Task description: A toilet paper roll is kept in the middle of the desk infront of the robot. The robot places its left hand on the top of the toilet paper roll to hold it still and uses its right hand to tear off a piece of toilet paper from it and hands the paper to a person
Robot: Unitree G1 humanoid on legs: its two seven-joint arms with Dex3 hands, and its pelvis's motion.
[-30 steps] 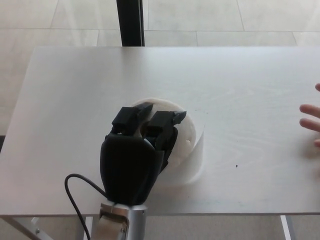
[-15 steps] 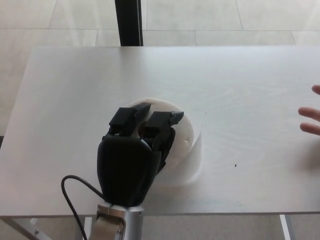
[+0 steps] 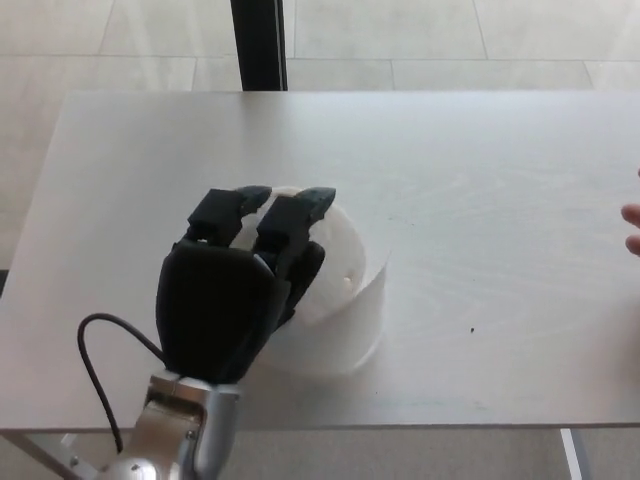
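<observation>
Lifting left hand point(image 3: 225, 305), fingers point(image 3: 290, 215) flat, ungripping, off soft light toilet paper roll point(image 3: 345, 300); judging loose sheet edge best pinch.

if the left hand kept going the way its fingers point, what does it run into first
Past the toilet paper roll it sits over, the left hand points toward the far edge of the desk. That stretch looks bare; beyond the edge stands a dark post, though the hand's height above the desk is unclear.
</observation>
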